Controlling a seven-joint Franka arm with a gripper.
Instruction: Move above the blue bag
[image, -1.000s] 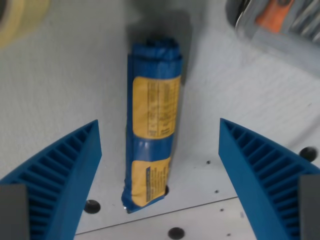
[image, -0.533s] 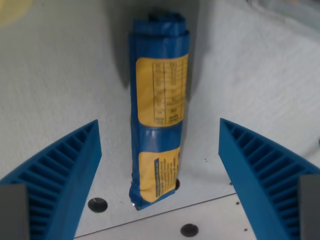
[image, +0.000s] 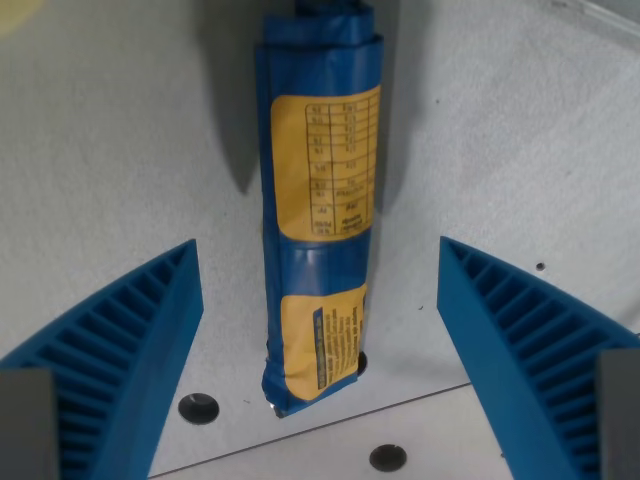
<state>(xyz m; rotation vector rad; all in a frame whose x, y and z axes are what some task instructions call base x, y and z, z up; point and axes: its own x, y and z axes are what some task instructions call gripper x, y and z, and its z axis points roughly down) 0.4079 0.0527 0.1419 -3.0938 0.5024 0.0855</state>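
At about eight o'clock in the wrist view stands one ribbed blue plastic finger (image: 110, 350) of the gripper (image: 320, 345), whose jaws are spread wide and hold nothing. Near its tip, at seven o'clock, a small dark round hole (image: 198, 407) is in the pale grey table surface (image: 110, 170). In the centre, running from twelve o'clock down to six o'clock, lies the long rolled blue plastic bag with yellow printed labels (image: 318, 200); it rests on the table and sits between the two fingers, touching neither (its lower end leans a little toward the wrist view's left). A dark shadow falls along its side at eleven o'clock. Just right of the bag's lower end, at six o'clock, is a second dark round hole (image: 387, 458). At four o'clock stands the other ribbed blue finger (image: 530, 350). I judge that the gripper is already nearly centred over the bag, so little of the move remains. What could go wrong: if the arm goes lower without stopping, the fingers may press on the table or push the roll, and a round roll can easily roll sideways. Also, a larger drift to either side would bring one finger over the bag, so a later closing would pinch it badly.
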